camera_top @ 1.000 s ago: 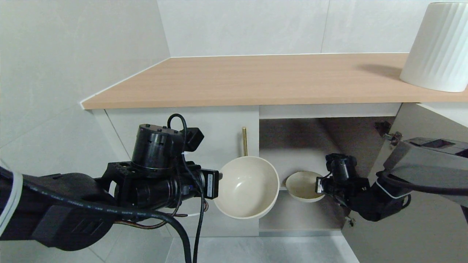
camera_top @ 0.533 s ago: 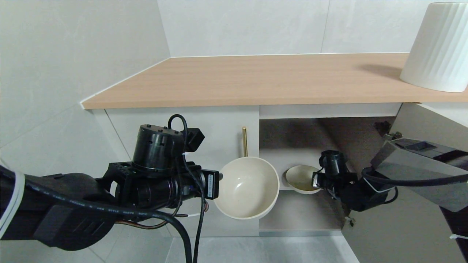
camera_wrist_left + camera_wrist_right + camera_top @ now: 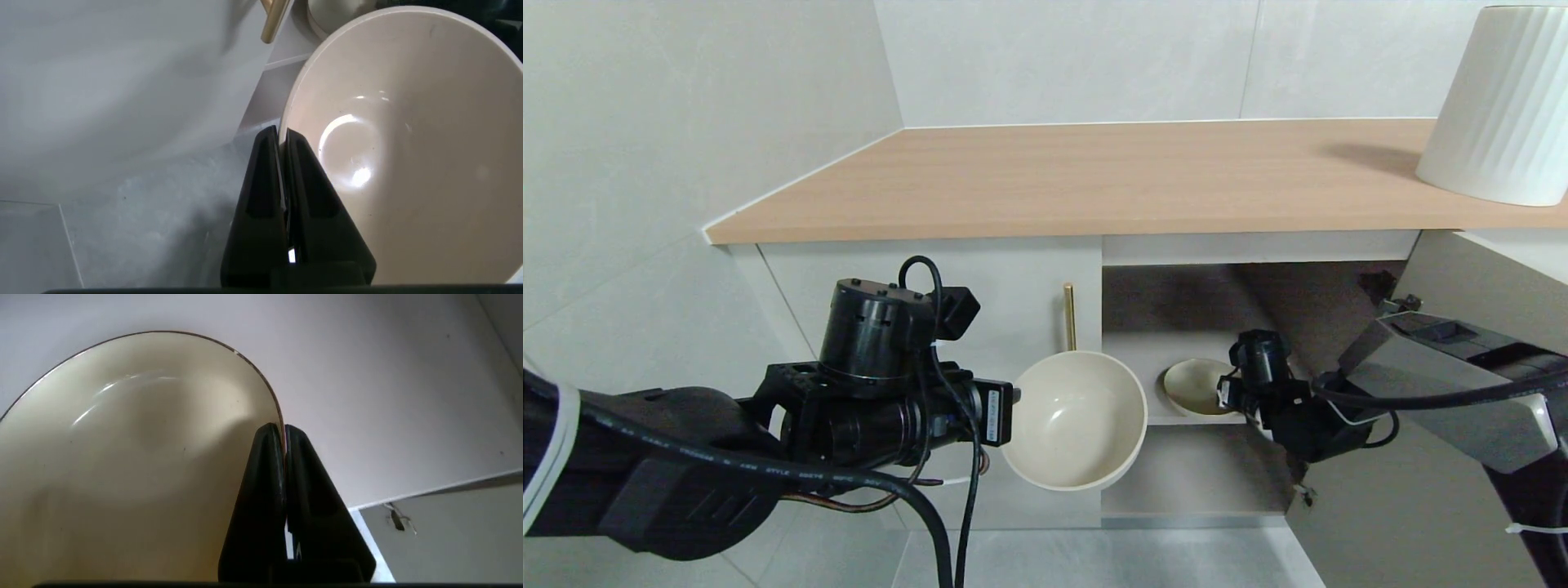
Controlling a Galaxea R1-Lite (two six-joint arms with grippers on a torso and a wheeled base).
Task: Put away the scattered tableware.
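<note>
My left gripper [image 3: 1013,394] is shut on the rim of a large cream bowl [image 3: 1074,420], held in front of the closed left cabinet door; the left wrist view shows the rim pinched between the fingers [image 3: 282,175] and the bowl [image 3: 409,147] tilted. My right gripper [image 3: 1225,394] is shut on the rim of a smaller cream bowl [image 3: 1196,385], held inside the open cabinet just above its middle shelf [image 3: 1143,351]. In the right wrist view the fingers [image 3: 282,457] clamp that small bowl [image 3: 139,457] by its edge.
A wooden countertop [image 3: 1094,175] runs above the cabinet, with a white ribbed container [image 3: 1503,106] at its right end. A brass handle [image 3: 1068,314] is on the closed left door. The open right door [image 3: 1486,269] stands beside my right arm. Grey tiled floor lies below.
My right arm has pushed the small bowl deeper into the cabinet, toward the shelf. The left arm and its large bowl have kept still.
</note>
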